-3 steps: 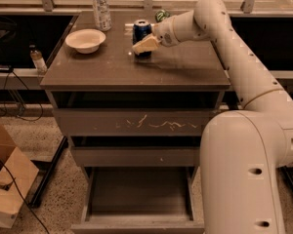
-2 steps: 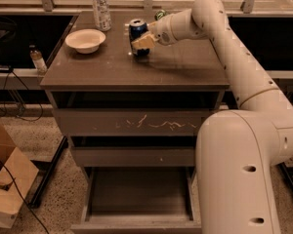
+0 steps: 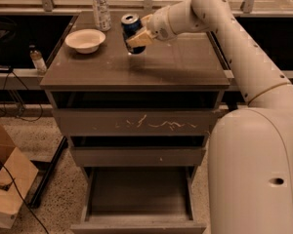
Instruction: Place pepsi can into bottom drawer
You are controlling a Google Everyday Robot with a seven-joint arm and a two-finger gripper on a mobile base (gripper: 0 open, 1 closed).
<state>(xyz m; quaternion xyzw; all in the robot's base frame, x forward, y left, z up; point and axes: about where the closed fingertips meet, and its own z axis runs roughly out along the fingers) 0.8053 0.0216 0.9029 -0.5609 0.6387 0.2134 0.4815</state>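
One pepsi can (image 3: 130, 24) is clamped in the hand (image 3: 137, 37) at upper centre, leaning a little. I cannot tell whether its base is clear of the table (image 3: 180, 67). One white bowl (image 3: 85, 40) and one clear plastic bottle (image 3: 100, 6) stand on the table at upper left. Of the three drawers below, the bottom drawer (image 3: 136, 196) is pulled open at lower centre, well apart from the can. Since a second ago, can and hand have shifted slightly left, while bowl and bottle stayed put.
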